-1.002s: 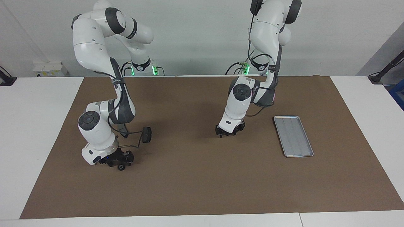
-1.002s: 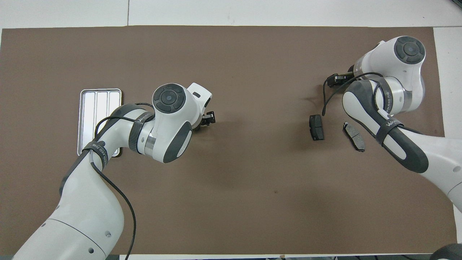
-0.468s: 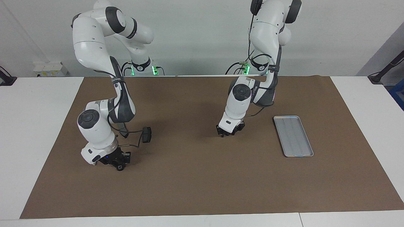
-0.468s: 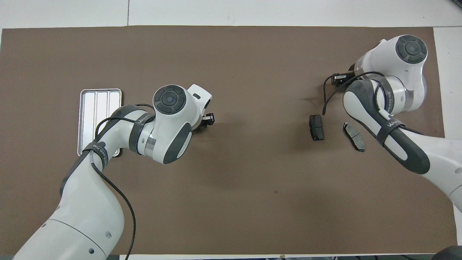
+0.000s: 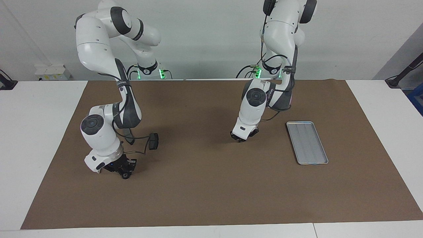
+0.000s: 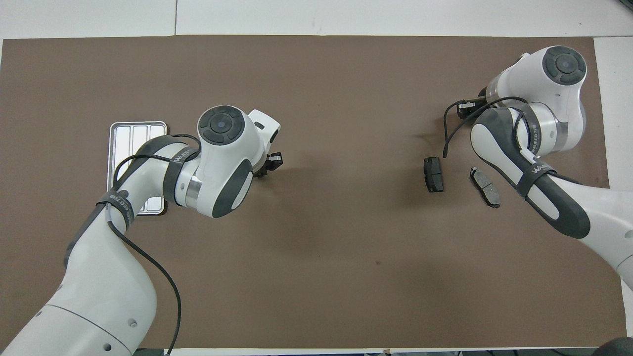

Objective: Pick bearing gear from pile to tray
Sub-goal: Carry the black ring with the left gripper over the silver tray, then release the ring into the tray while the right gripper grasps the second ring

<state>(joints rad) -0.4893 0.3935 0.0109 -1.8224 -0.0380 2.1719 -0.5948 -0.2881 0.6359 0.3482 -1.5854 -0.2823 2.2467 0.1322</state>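
The silver tray [image 5: 307, 142] lies on the brown mat toward the left arm's end; in the overhead view [image 6: 129, 134] the left arm covers part of it. My left gripper [image 5: 240, 138] hangs low over the mat beside the tray, also in the overhead view [image 6: 269, 163]. My right gripper [image 5: 123, 169] is low at the pile, also in the overhead view [image 6: 467, 106]. A small black round piece [image 5: 125, 176] shows just under it; I cannot tell whether it is held. Two dark brake pads [image 6: 433, 174] [image 6: 484, 186] lie nearby. The white bracket is hidden.
One brake pad [image 5: 153, 141] shows in the facing view beside the right arm's loose cable [image 5: 138, 145]. The brown mat [image 5: 211, 191] covers most of the white table.
My left gripper has moved a little toward the tray. The right arm's wrist has hardly moved. The brake pads have not moved.
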